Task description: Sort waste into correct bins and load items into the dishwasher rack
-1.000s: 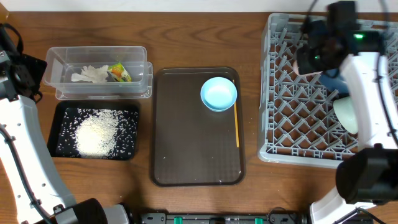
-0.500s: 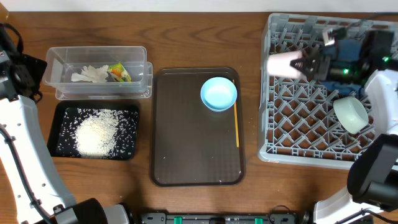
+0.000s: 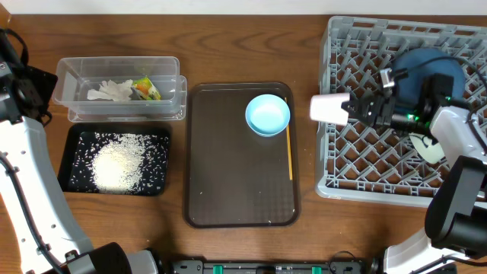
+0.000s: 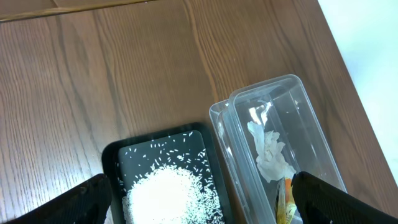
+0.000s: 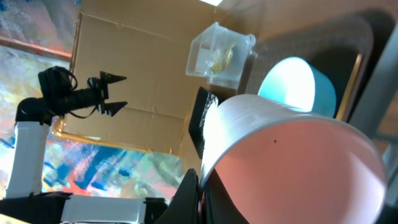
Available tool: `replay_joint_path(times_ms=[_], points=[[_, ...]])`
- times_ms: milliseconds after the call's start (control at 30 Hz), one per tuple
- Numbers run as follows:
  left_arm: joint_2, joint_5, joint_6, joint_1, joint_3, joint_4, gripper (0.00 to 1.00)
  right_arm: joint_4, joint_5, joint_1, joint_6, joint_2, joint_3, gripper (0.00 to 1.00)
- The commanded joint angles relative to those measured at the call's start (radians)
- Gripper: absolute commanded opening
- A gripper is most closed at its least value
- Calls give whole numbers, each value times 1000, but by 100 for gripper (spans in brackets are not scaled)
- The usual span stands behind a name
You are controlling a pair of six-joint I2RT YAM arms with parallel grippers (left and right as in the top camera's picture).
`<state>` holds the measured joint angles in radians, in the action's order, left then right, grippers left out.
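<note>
1. pink cup (image 3: 329,108) has swung out to the dishwasher rack (image 3: 358,152) left rim, lying sideways, right jaws clamped on it.
2. left jaws wide, empty, near the black tray (image 4: 113,157).
3. cup not racked yet.

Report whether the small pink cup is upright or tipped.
Tipped: the small pink cup lies sideways in the shut right gripper, base pointing left, over the left wall of the grey plastic rack.

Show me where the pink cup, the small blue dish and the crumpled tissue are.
pink cup (image 3: 329,108), overhead view, on its outer side wall.
blue dish (image 3: 267,115), overhead view, middle of its inside.
tissue (image 4: 272,157), left wrist view, middle of the crumpled wad.
</note>
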<state>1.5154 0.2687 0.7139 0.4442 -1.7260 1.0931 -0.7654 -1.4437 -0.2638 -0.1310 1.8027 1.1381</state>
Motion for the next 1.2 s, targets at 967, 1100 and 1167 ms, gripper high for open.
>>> replay_joint_path(times_ms=[967,1100,1167], points=[[3,13,2,2,-1,2,95,19,51,-226,56,-17,-41,1],[3,13,2,2,-1,2,95,14,56,-239,56,-17,-41,1],[3,13,2,2,-1,2,95,14,55,-237,56,-17,-41,1]])
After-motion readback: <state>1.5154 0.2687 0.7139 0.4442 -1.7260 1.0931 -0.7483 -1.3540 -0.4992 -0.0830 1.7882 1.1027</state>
